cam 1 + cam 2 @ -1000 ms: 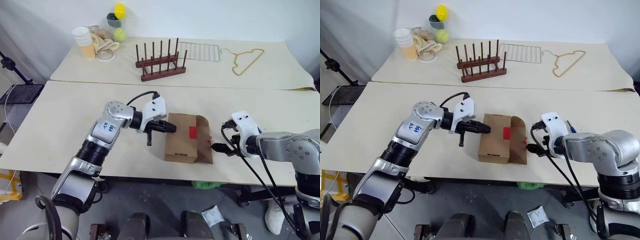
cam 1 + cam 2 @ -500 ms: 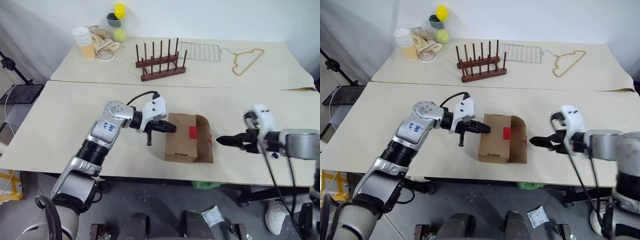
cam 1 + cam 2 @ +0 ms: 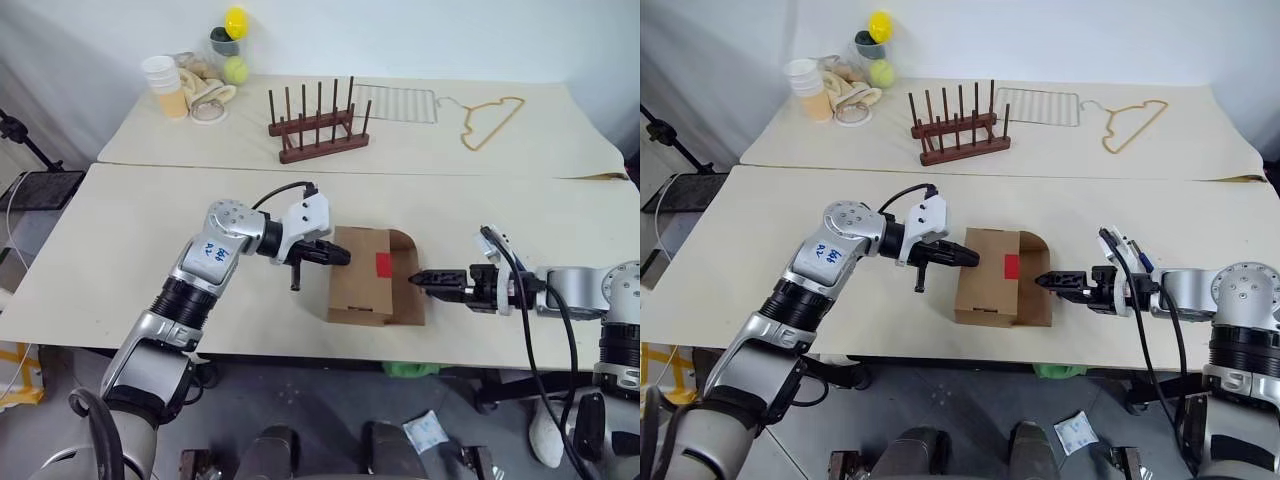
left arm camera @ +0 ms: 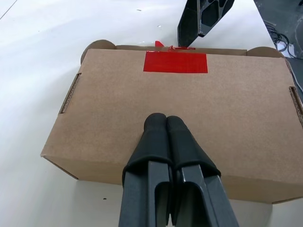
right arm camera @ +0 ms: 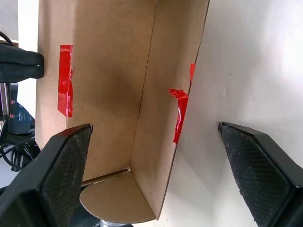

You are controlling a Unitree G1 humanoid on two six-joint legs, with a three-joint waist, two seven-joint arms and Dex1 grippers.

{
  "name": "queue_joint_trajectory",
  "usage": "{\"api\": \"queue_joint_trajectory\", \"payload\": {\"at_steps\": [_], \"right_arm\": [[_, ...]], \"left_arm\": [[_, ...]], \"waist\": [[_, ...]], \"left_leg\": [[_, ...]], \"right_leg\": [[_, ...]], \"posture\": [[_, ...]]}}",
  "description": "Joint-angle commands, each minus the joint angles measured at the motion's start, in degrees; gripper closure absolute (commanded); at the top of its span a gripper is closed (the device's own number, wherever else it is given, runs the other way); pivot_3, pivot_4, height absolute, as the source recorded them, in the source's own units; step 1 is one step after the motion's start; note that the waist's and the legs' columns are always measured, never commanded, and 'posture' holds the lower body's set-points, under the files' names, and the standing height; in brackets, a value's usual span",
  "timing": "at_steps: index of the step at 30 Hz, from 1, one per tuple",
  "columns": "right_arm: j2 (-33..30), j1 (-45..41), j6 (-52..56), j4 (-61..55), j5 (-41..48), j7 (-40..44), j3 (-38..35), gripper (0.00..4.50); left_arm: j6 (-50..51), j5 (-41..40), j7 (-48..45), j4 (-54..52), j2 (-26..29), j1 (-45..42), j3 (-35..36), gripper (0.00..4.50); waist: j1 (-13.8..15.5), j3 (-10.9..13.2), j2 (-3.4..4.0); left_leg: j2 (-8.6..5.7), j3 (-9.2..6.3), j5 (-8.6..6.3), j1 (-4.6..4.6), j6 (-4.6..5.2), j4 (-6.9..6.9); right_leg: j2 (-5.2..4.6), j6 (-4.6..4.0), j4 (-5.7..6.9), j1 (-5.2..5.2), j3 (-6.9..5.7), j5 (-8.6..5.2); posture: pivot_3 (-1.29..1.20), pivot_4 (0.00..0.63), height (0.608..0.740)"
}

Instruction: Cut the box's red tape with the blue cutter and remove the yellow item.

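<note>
On the far table a wooden peg rack (image 3: 318, 125) stands beside a wire grid (image 3: 396, 103) and a wire hanger (image 3: 490, 122). At its far left corner sit stacked paper cups (image 3: 166, 84), a yellow-green tennis ball (image 3: 236, 69) and a small yellow egg-shaped ball (image 3: 236, 21)

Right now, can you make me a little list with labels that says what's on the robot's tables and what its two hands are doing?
near table: small brown cardboard box with a red tape patch on top
box side flap: open toward the right gripper, torn red tape on its edge
left gripper: jaws shut, tips on the box's top
right gripper: jaws open, aimed at the box's open side
far table: dark wooden peg rack, wire grid, wooden hanger, stacked paper cups
</note>
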Motion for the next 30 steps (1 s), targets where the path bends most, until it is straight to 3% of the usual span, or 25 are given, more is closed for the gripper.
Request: {"api": "queue_joint_trajectory", "payload": {"at_steps": [1, 8, 16, 18, 23, 30], "right_arm": [[2.28, -0.59, 0.2, 0.09, -2.07, 0.34, 1.12, 0.42], [5.68, -1.99, 0.19, 1.04, -6.54, 1.47, 0.68, 2.66], [7.81, -2.97, 0.19, 0.55, -10.91, 3.57, 2.11, 2.66], [8.3, -3.21, 0.1, -0.08, -12.59, 3.8, 3.01, 3.03], [9.37, -4.21, 0.17, -0.07, -16.43, 3.45, 2.32, 4.47], [5.26, -5.99, 0.2, -2.87, -15.31, 2.42, 2.21, 4.47]], "left_arm": [[2.01, 2.23, 0.08, 1.37, 0.9, 2.21, -1.92, 4.5], [1.99, 2.4, 0.28, 1.47, 1.05, 2.35, -1.9, 4.5], [2.09, 2.46, 0.35, 1.31, 1.31, 2.39, -1.76, 4.5], [2.05, 2.49, 0.43, 1.47, 1.22, 2.34, -1.71, 4.5], [1.91, 2.45, 0.56, 1.57, 1.17, 2.39, -1.55, 4.5], [2.28, 1.8, 0.62, 1.95, 1.31, 2.88, -0.94, 4.5]], "waist": [[-0.2, -0.03, -0.01], [-0.18, -0.04, -0.01], [-0.28, -0.05, 0.0], [-0.29, -0.05, 0.0], [-0.43, -0.1, 0.02], [-0.21, -0.14, 0.03]], "left_leg": [[0.0, 0.01, 0.0, 0.02, 0.0, 0.0], [0.01, 0.01, 0.0, 0.03, 0.0, -0.01], [0.01, 0.02, 0.0, 0.04, -0.01, -0.01], [0.01, 0.02, 0.0, 0.04, -0.01, -0.01], [0.01, 0.03, 0.0, 0.06, -0.01, -0.02], [0.0, 0.03, 0.01, 0.06, -0.02, -0.01]], "right_leg": [[0.0, 0.0, 0.01, 0.01, 0.02, 0.0], [0.01, 0.0, 0.02, -0.01, 0.03, 0.0], [0.02, 0.0, 0.03, -0.02, 0.04, 0.0], [0.02, 0.0, 0.03, -0.01, 0.04, 0.0], [0.03, 0.0, 0.04, -0.02, 0.05, 0.0], [0.0, -0.01, 0.06, -0.02, 0.07, 0.01]], "posture": [[0.0, 0.15, 0.74], [0.0, 0.15, 0.74], [0.0, 0.15, 0.74], [0.0, 0.15, 0.74], [0.0, 0.15, 0.74], [0.0, 0.15, 0.74]]}}
